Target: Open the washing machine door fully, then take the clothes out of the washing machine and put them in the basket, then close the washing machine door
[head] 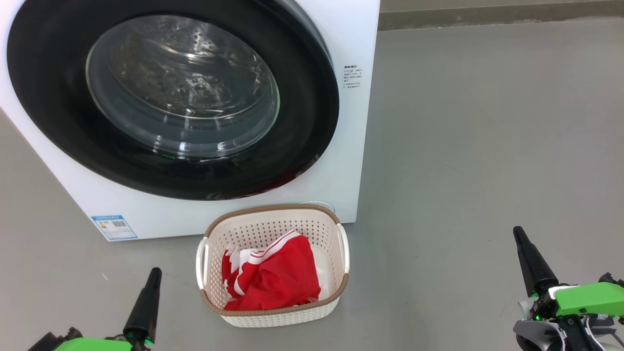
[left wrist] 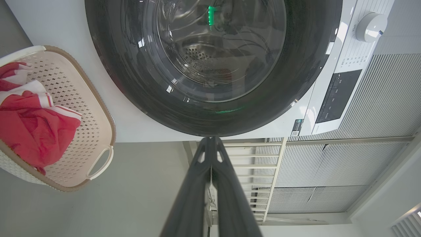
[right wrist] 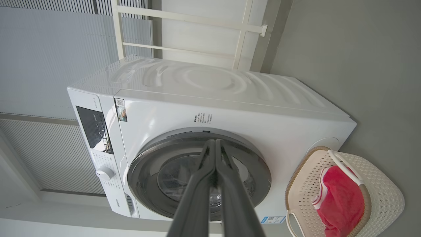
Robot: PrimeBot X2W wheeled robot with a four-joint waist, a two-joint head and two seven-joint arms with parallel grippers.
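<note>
In your head view the washing machine door (head: 170, 97) lies shut against the front of the washing machine (head: 353, 44). The basket (head: 273, 317) stands on the floor (head: 487, 146) just in front of the machine, holding the red clothes (head: 278, 278), and a blue label (head: 113, 227) sits low on the machine's front. Your left wrist view adds the white dial (left wrist: 371, 26) and dark control panel (left wrist: 338, 95), and shows the left claw (left wrist: 210, 140) clenched on nothing, its tips in line with the door's black ring. Your right wrist view takes in the machine's top and whole front, with the right claw (right wrist: 215, 141) likewise pressed closed and empty, well apart from the basket.
</note>
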